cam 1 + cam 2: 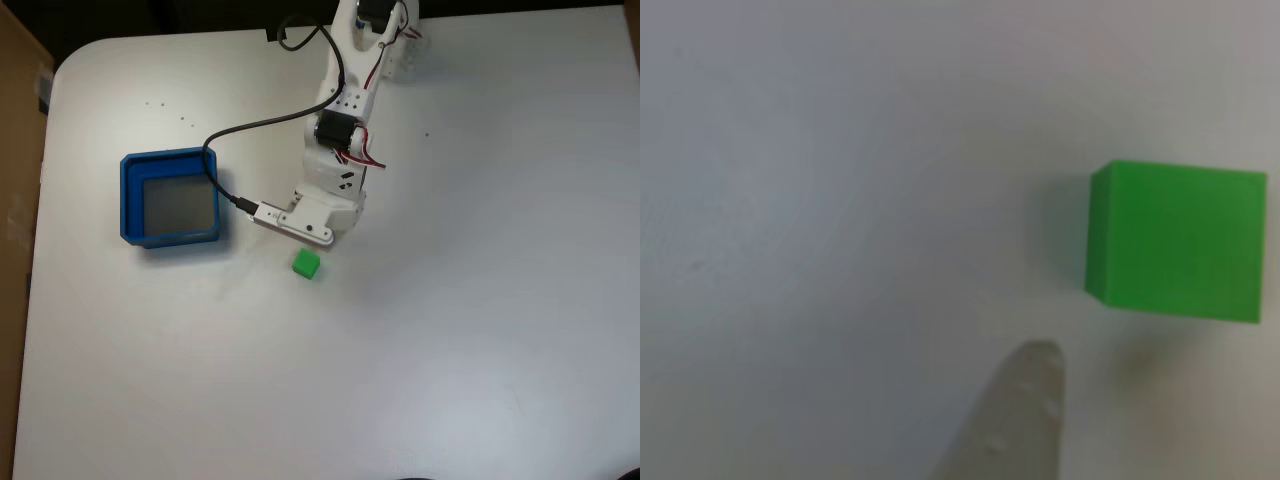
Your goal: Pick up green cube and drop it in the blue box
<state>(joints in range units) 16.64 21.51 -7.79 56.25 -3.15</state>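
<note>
From my remote station I log the scene from largest item down. The white table [480,330] carries everything. The white arm [340,130] reaches down from the top edge of the fixed view, a black cable [225,140] looping off it toward the left. The blue box [133,190] sits on the table to the left of the arm in that view, nothing in it, grey floor showing. The green cube [307,264] rests flat on the table just below the arm's end in the fixed view, apart from the box and to its right.

The gripper [312,238] hangs just short of the cube. In the other view one pale fingertip [1015,425] shows at the bottom edge, beside the cube [1177,243] and not touching it. It has hold of nothing; how far the jaws stand apart I cannot tell.

My assessment: the cube looks rigid, light, and smooth-faced, possibly slippery. I would take it across two opposite flat sides, centred, squared to the faces so it does not twist out.
</note>
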